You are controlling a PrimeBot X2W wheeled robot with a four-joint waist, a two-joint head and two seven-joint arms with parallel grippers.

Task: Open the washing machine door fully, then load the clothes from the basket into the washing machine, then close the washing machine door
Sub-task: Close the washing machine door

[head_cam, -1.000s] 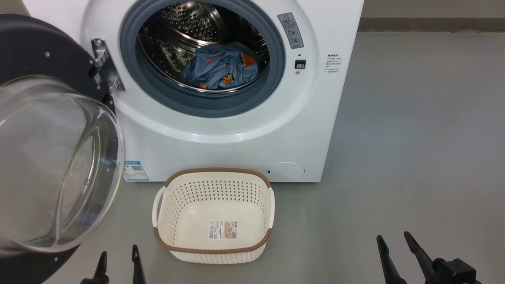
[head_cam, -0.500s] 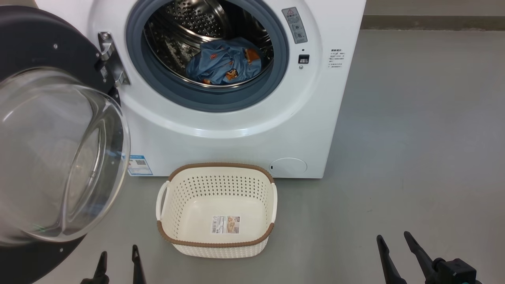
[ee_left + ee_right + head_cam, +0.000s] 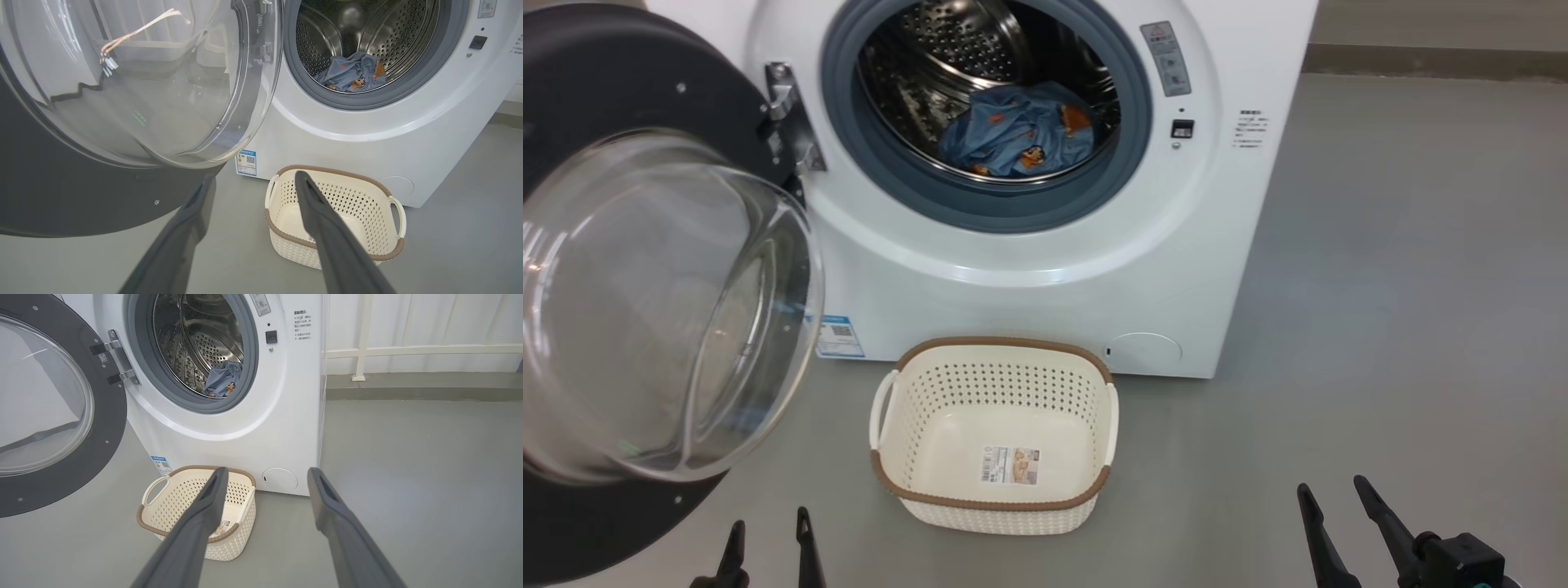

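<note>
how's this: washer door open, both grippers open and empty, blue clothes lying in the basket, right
Not quite. The head view shows the clothes inside the washing machine, not in the basket, whose floor bears just a paper label. The rest holds: the washing machine door is open, and the left gripper and right gripper are open and empty.

Blue, orange-printed clothes [image 3: 1021, 131]; cream basket [image 3: 994, 498]
</note>
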